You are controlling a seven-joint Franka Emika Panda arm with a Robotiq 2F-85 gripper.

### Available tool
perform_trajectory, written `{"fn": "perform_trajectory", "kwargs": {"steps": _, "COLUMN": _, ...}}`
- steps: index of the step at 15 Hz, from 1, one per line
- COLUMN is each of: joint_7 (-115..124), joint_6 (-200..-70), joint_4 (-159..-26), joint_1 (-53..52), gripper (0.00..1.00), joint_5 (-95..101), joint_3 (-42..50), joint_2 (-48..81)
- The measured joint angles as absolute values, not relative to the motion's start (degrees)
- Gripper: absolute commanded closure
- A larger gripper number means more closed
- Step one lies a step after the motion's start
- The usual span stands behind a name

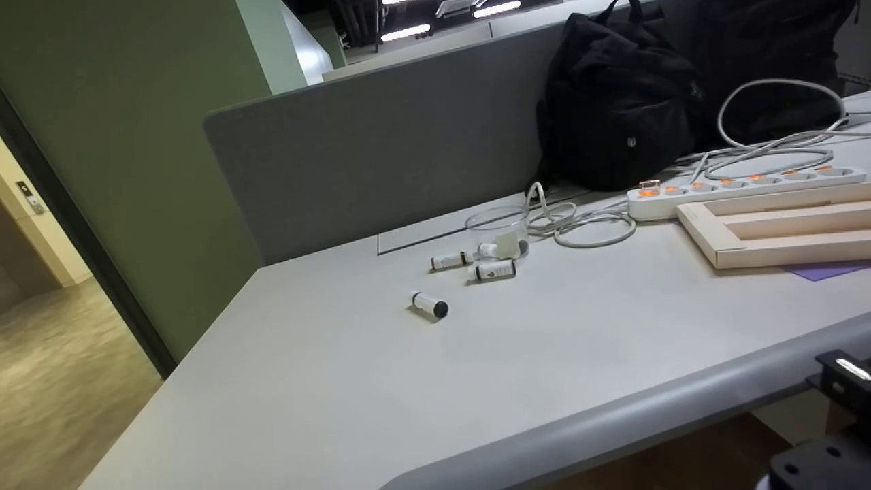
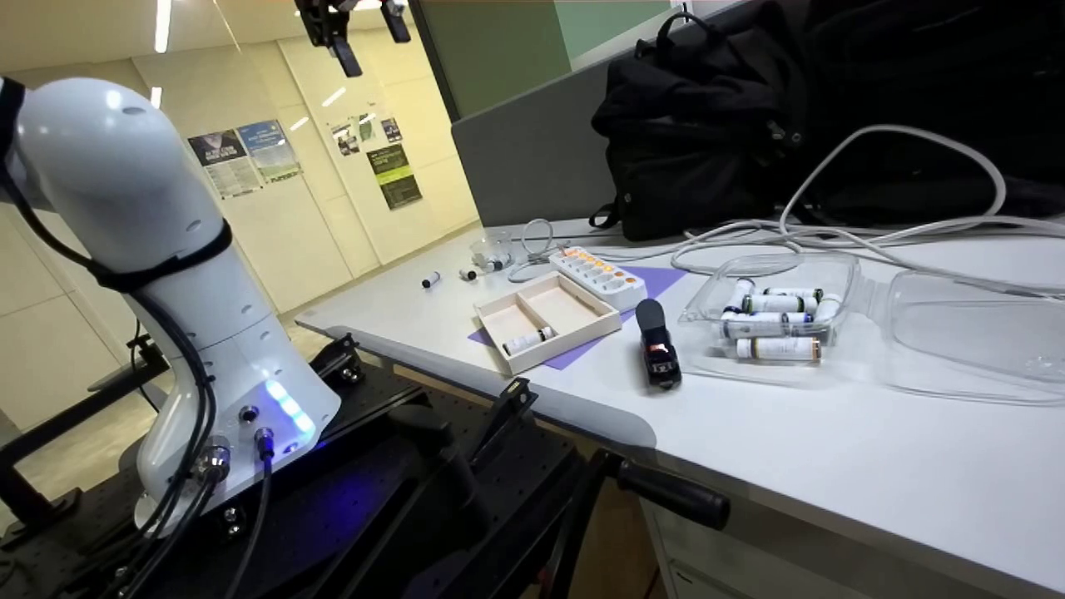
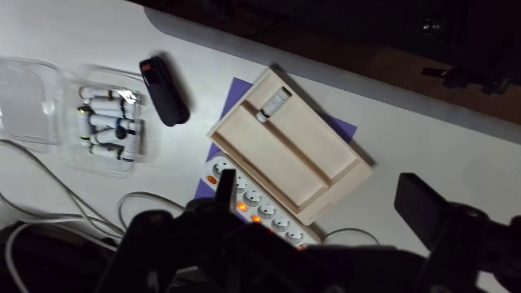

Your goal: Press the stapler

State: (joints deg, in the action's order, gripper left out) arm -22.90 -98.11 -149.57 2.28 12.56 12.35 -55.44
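A black stapler (image 2: 656, 341) lies on the white table between a wooden tray and a clear plastic box. It also shows in the wrist view (image 3: 163, 91), at the upper left, with a small orange-red mark at one end. It is out of view in an exterior view. My gripper (image 2: 373, 48) is high above the table, well apart from the stapler. In the wrist view the gripper (image 3: 319, 187) has its two black fingers wide apart with nothing between them. The stapler lies off to the left of the fingers there.
A divided wooden tray (image 3: 297, 162) holding one small bottle (image 3: 274, 103) sits on a purple sheet (image 3: 344, 128). A power strip (image 3: 266, 209) touches its side. An open plastic box (image 2: 695, 312) holds several bottles. Cables (image 2: 894, 133) and a black backpack (image 1: 619, 102) stand behind.
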Motion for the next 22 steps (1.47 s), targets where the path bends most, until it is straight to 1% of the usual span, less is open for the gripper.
{"fn": "perform_trajectory", "kwargs": {"steps": 3, "joint_7": -24.98, "joint_6": -97.99, "joint_4": -148.10, "joint_1": 7.32, "gripper": 0.00, "joint_5": 14.40, "joint_3": 19.17, "joint_2": -57.03}}
{"fn": "perform_trajectory", "kwargs": {"steps": 9, "joint_7": -25.02, "joint_6": -97.99, "joint_4": -147.88, "joint_1": 7.43, "gripper": 0.00, "joint_5": 14.40, "joint_3": 19.10, "joint_2": -56.58}}
{"fn": "perform_trajectory", "kwargs": {"steps": 11, "joint_7": -26.31, "joint_6": -101.97, "joint_4": -148.91, "joint_1": 7.41, "gripper": 0.00, "joint_5": 14.48, "joint_3": 20.59, "joint_2": -56.79}}
{"fn": "perform_trajectory", "kwargs": {"steps": 14, "joint_7": -31.33, "joint_6": -110.45, "joint_4": -151.38, "joint_1": 7.61, "gripper": 0.00, "joint_5": 17.32, "joint_3": 26.57, "joint_2": -55.55}}
{"fn": "perform_trajectory", "kwargs": {"steps": 16, "joint_7": -35.72, "joint_6": -116.15, "joint_4": -152.49, "joint_1": 7.85, "gripper": 0.00, "joint_5": 20.33, "joint_3": 31.76, "joint_2": -52.14}}
{"fn": "perform_trajectory", "kwargs": {"steps": 19, "joint_7": -39.83, "joint_6": -125.05, "joint_4": -152.59, "joint_1": 7.60, "gripper": 0.00, "joint_5": 23.26, "joint_3": 38.47, "joint_2": -42.88}}
{"fn": "perform_trajectory", "kwargs": {"steps": 22, "joint_7": -39.87, "joint_6": -131.68, "joint_4": -150.35, "joint_1": 3.79, "gripper": 0.00, "joint_5": 25.77, "joint_3": 44.38, "joint_2": -32.40}}
